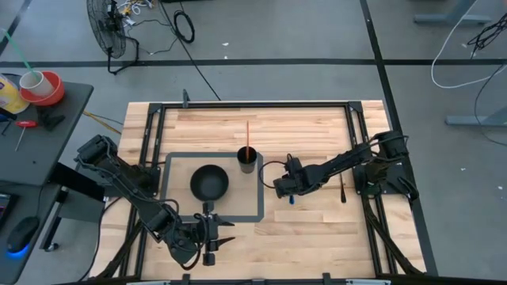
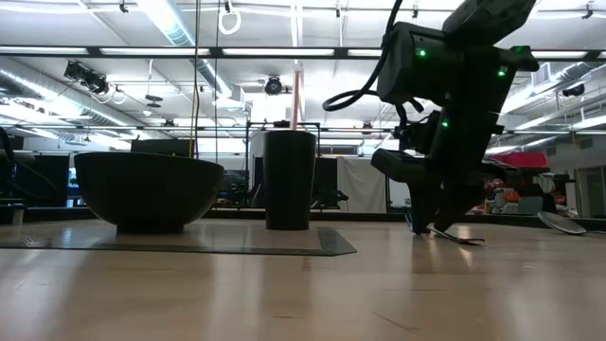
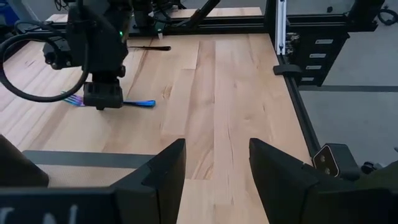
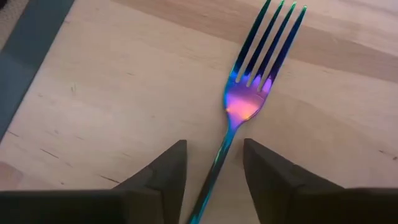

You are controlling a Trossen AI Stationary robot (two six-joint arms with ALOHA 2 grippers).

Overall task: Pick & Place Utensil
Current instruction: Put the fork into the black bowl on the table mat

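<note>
1. Wooden counter (image 1: 317,222) under both arms.
2. Black bowl (image 1: 209,183) & cup (image 1: 247,159) well off to right gripper's side.
3. Right gripper (image 4: 214,163) low, released, fingers straddling handle.
4. Left gripper (image 3: 217,163) released, moving above counter.
5. Iridescent fork (image 4: 252,81) flat, tines pointing fwd past right gripper.

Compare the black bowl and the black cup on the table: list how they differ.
The bowl is wide and low with rounded sides; the cup is narrow, tall and straight-walled. The cup holds a thin red stick standing up out of it; the bowl, seen from above, looks empty. The bowl sits in the middle of the grey-outlined square; the cup stands at its corner. Both are dark and upright.
</note>
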